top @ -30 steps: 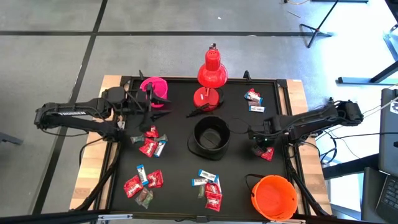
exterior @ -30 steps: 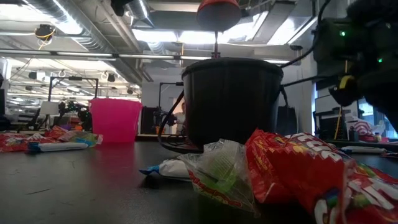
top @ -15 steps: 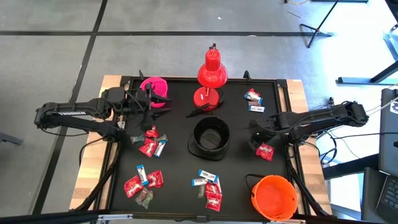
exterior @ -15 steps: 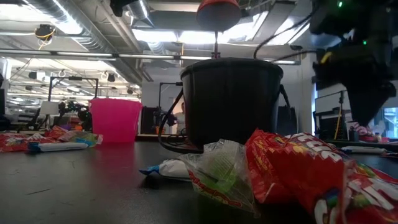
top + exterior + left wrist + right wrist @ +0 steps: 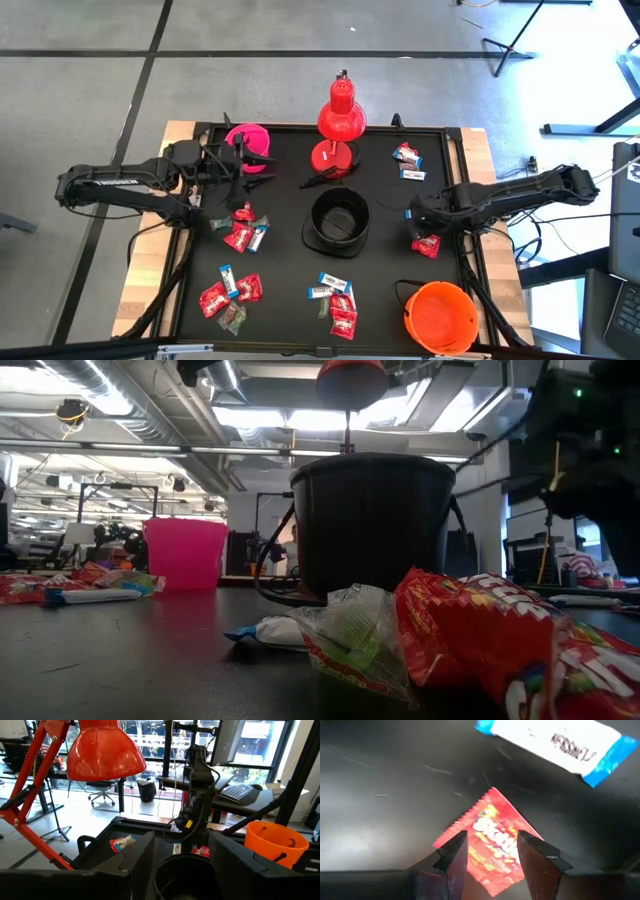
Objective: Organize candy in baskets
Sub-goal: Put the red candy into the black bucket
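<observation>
Right tool (image 5: 424, 232) sits over a red candy packet (image 5: 427, 246) on the table (image 5: 380, 260), right of the black basket (image 5: 338, 221) and up-table from the orange basket (image 5: 441, 314). From above I can't tell how its fingers stand. Left tool (image 5: 232, 166) waits next to the pink basket (image 5: 247, 139), near the red lamp (image 5: 341, 112). Loose candy sits in piles: one by the left arm (image 5: 243, 230), two along the near edge (image 5: 230, 293) (image 5: 335, 305), a pair at the far right (image 5: 407, 157).

Low view: black basket (image 5: 372, 520) dead centre, pink basket (image 5: 185, 552) off to the left, wrappers (image 5: 480, 635) right up against the lens. Dark arm at the top right, no tip visible.

Left wrist: open fingers (image 5: 132, 865), nothing between them, looking across at the orange basket (image 5: 276, 838).

Right wrist: fingers (image 5: 537, 856) apart, straddling the red packet (image 5: 490, 840), not pinching it yet. A white-and-blue one (image 5: 555, 742) lies just past it.

I'd come straight down, stay centred on the packet, and close only once the tips hit the table, since flat wrappers slip.

Compared with a second ago, the right arm has swung outward and the tool now sits closer above the packet; the left hasn't budged.
</observation>
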Motion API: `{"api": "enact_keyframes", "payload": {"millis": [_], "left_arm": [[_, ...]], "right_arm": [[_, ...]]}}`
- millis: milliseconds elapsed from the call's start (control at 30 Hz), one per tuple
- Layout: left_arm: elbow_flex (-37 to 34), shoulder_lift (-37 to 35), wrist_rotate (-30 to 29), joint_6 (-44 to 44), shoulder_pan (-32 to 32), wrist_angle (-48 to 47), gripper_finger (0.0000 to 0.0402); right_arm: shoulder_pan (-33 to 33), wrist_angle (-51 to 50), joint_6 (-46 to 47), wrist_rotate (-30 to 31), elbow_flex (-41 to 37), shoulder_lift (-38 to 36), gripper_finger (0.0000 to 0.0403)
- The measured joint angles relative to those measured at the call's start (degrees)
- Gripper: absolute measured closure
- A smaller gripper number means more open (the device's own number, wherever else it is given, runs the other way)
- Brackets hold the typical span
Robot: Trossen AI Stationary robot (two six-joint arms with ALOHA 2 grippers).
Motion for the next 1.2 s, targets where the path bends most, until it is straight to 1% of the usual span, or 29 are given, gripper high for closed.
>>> {"api": "enact_keyframes", "payload": {"millis": [233, 400, 533, 600, 667, 733, 867, 900, 1033, 1200], "left_arm": [[-0.02, 0.0, 0.01, 0.0, 0.0, -0.36, 0.0223], [-0.02, 0.0, -0.01, 0.0, 0.0, -0.35, 0.0223], [-0.02, 0.0, -0.01, 0.02, 0.0, -0.35, 0.0223], [-0.02, 0.0, -0.01, 0.02, 0.0, -0.35, 0.0223], [-0.02, 0.0, -0.01, 0.02, 0.0, -0.35, 0.0223], [-0.02, 0.0, -0.01, 0.02, 0.0, -0.35, 0.0223], [-0.02, 0.0, -0.02, 0.28, 0.0, -0.35, 0.0223], [-0.02, 0.0, -0.01, 0.28, 0.0, -0.35, 0.0223], [-0.02, 0.0, -0.02, 0.28, 0.0, -0.34, 0.0223], [-0.02, 0.0, -0.61, 0.28, 0.0, -0.33, 0.0223]], "right_arm": [[0.0, 5.29, 1.65, -4.11, -4.37, 1.44, 0.0235], [-0.08, 7.47, 1.73, -4.7, -7.41, 2.0, 0.0235], [-0.02, 8.65, 0.82, -4.21, -7.56, 2.19, 0.0243], [0.0, 8.7, 0.03, -4.05, -7.56, 2.19, 0.0258], [0.0, 9.03, -0.31, -3.72, -7.59, 2.2, 0.0281], [0.0, 9.07, -0.69, -3.27, -7.6, 2.2, 0.0311], [0.0, 9.29, -2.12, -1.49, -7.6, 1.18, 0.0384], [0.0, 9.4, -2.33, -1.06, -7.56, 0.73, 0.0393], [-0.04, 5.69, -2.9, 4.01, -4.93, -0.89, 0.0396], [-0.02, -1.23, -4.93, 9.02, 2.79, -2.56, 0.0401]]}}
